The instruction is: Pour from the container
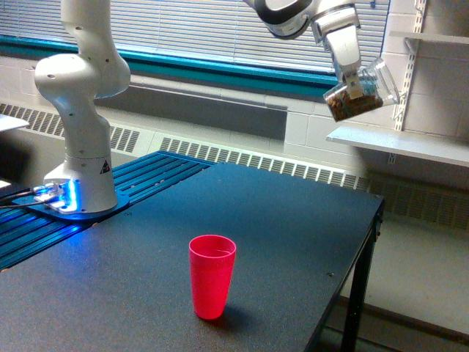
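Currently: gripper (355, 89) clamped on clear container (361, 95) of brown nuts, tilted | held high, well above and to the exterior view's right of red cup (212, 276) | cup upright on dark table (293, 235).

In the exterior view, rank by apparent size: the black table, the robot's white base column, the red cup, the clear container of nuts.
1. Black table
2. White base column
3. Red cup and clear container look similar; the container, held in the gripper, is farther away, so unranked.

A red cup (212, 276) stands upright on the dark table (293, 235), near its front edge.
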Tool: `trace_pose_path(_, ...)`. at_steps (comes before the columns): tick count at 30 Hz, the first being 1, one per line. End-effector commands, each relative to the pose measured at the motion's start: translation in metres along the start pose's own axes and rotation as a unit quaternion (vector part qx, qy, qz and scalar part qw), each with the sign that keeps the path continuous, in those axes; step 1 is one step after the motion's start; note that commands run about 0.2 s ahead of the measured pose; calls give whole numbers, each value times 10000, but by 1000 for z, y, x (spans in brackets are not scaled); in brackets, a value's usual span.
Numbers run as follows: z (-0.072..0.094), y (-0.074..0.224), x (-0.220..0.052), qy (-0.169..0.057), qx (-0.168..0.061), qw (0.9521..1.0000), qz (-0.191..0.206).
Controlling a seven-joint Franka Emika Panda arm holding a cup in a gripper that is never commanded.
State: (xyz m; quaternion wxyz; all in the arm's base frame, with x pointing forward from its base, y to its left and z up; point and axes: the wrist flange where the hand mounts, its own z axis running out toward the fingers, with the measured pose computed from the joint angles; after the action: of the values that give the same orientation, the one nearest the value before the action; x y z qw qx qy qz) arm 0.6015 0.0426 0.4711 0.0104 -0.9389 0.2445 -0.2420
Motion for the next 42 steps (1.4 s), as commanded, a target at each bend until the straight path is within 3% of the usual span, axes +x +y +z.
trace_pose_path(1,-5,22,9,246,3,9993,296)
trace_pose_path(10,8,62,4,284,-145,9972,670)
trace_pose_path(23,12,134,-7,360,-583,9925,1008)
trace_pose_path(42,21,237,-40,378,-1220,9810,1460)
